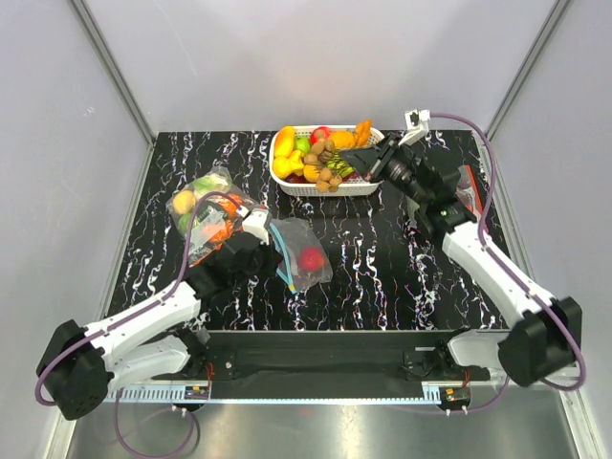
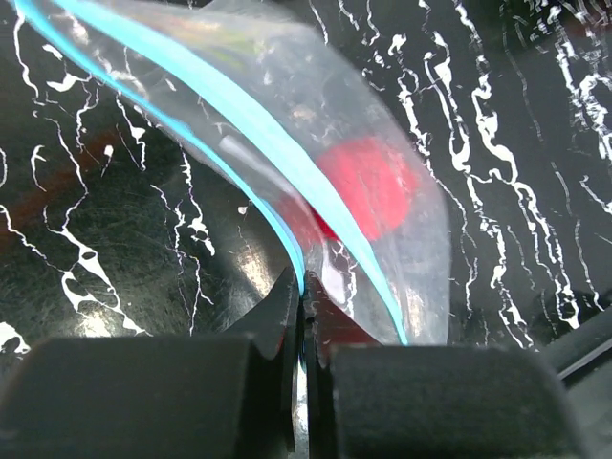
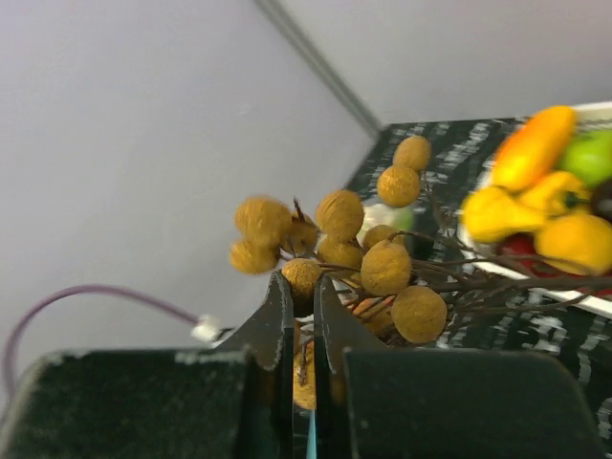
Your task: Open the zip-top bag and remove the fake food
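Clear crinkly plastic: the zip-top bag [image 1: 304,251] hangs from the L claw, front-centre, just ahead of the L arm. Its teal zip strip [image 1: 281,251] runs along the bag's left edge. Red fruit [image 1: 311,258] sits inside, approx mid-bag; wrist view shows it blurred red thru the film, behind the strip's two teal lines. L claw [image 2: 304,298] is pinched tight on the strip near its middle, fingers meeting w/ only the plastic btw them.

Bunch of tan balls [image 3: 356,251] is out of the bag, at the far side of the table by the white basket [image 1: 330,189]. R claw [image 3: 301,292] is clamped narrow on its thin brown stems, balls fanning out above the fingertips. Can't tell if the bunch touches the basket's contents. Basket holds yellow, green and orange fruit. Another clear bag of mixed fruit [image 1: 206,210] lies left of the L claw.
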Tool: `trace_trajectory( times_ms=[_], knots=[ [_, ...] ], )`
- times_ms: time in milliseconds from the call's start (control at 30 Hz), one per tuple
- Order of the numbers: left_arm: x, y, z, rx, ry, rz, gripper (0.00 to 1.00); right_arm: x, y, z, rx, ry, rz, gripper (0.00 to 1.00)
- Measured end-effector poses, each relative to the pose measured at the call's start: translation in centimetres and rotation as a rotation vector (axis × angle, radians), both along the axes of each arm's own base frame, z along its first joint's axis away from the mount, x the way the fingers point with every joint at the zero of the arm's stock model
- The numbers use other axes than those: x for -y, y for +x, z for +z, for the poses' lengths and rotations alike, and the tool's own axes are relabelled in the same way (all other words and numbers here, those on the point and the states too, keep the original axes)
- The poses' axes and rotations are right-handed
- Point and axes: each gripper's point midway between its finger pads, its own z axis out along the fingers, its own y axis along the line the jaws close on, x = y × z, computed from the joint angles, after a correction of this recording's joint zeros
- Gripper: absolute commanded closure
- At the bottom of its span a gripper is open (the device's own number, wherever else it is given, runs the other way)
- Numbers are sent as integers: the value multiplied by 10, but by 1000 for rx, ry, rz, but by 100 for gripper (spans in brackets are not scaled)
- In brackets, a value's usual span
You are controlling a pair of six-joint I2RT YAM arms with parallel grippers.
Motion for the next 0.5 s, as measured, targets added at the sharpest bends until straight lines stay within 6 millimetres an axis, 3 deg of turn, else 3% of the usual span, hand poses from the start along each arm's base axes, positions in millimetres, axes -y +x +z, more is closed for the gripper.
trace_trajectory(
  times_ms=[200,500],
  knots=[
    [-3,-3,4,5,0,-1,100,33,73,-58,-132,-116,-103,100],
    [-4,-3,7,13,-4,-3,100,77,152,-109,-220,-172,-178,100]
  ],
)
